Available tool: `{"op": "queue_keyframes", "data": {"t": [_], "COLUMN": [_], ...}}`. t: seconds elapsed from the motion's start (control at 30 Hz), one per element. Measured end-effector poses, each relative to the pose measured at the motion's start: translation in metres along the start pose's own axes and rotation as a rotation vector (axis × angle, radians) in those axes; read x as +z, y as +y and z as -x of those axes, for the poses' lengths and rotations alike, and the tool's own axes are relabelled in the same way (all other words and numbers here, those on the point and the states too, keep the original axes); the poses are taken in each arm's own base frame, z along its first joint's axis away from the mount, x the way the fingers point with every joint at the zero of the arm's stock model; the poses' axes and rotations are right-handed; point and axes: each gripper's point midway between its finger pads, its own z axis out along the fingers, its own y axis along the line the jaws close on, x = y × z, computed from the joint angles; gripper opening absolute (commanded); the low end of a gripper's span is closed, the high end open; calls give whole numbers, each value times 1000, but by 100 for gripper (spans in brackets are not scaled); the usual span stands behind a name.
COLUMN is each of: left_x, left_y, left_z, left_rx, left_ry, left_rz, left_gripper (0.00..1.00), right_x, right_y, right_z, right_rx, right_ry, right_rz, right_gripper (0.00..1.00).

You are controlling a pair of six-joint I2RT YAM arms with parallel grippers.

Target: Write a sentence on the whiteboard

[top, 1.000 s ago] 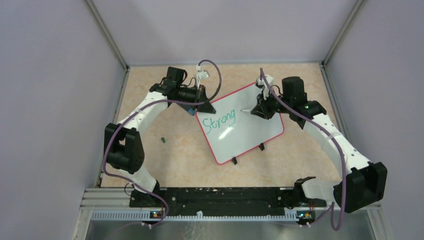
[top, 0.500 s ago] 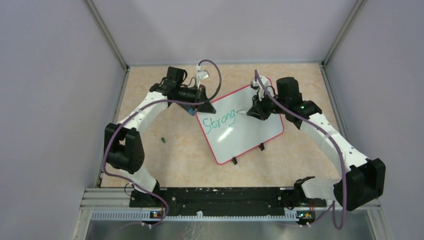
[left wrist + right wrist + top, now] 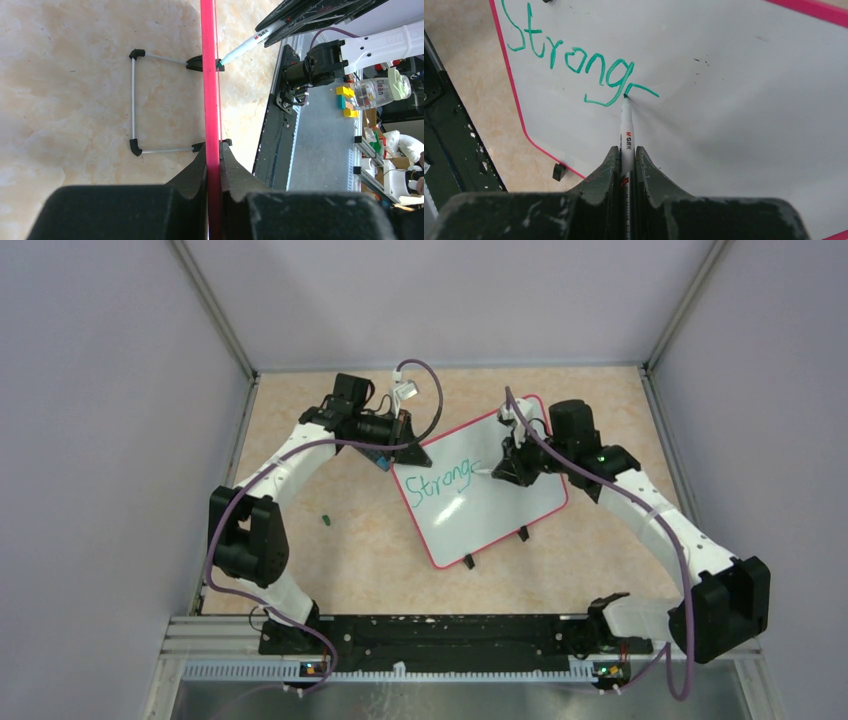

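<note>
While the whiteboard (image 3: 490,502) stands tilted on the desk (image 3: 360,550) between the 2 arms, propped on its small black feet (image 3: 468,562) and a wire stand (image 3: 134,97) behind it, the left end effector (image 3: 213,150) is clamped on the board's red-pink rim at its far left corner, with 1 finger on each face. The right end effector (image 3: 626,152) is closed around a white marker (image 3: 626,125), whose green tip touches the white surface just right of the letter "g". Green handwriting (image 3: 574,55) on the board reads "Strong", followed by a short curved stroke that meets the marker tip. A small green object (image 3: 326,519) lies on the desk to the left of the board, well apart from it, near the left arm's elbow
</note>
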Motion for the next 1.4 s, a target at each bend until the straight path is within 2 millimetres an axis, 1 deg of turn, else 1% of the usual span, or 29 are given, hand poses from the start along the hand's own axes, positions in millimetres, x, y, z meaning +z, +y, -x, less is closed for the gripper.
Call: {"op": "queue_keyframes", "data": {"t": [0.1,0.27,0.57,0.83,1.0,1.27,1.4], "left_x": [0,0,1,1,1,1,1], "left_y": [0,0,0,-1,-1,-1,0], "left_z": [0,0,0,0,0,0,0], "left_rx": [0,2,3,3,3,3,3], "left_ry": [0,0,1,1,1,1,2], "left_rz": [2,0,1,0,1,0,2], "left_gripper": [0,0,0,0,0,0,0], "right_x": [0,-2,-9,-15,-15,-15,-15], "right_y": [2,2,-9,-19,-23,-23,-22], "right_z": [-7,-9,-14,-2,7,7,4], "right_rx": [7,1,11,2,-6,-6,-5], "right_ry": [13,16,35,14,-2,-2,-1], "right_rz": [4,-2,-36,-80,-88,-87,-86], "right_gripper": [0,0,0,0,0,0,0]}}
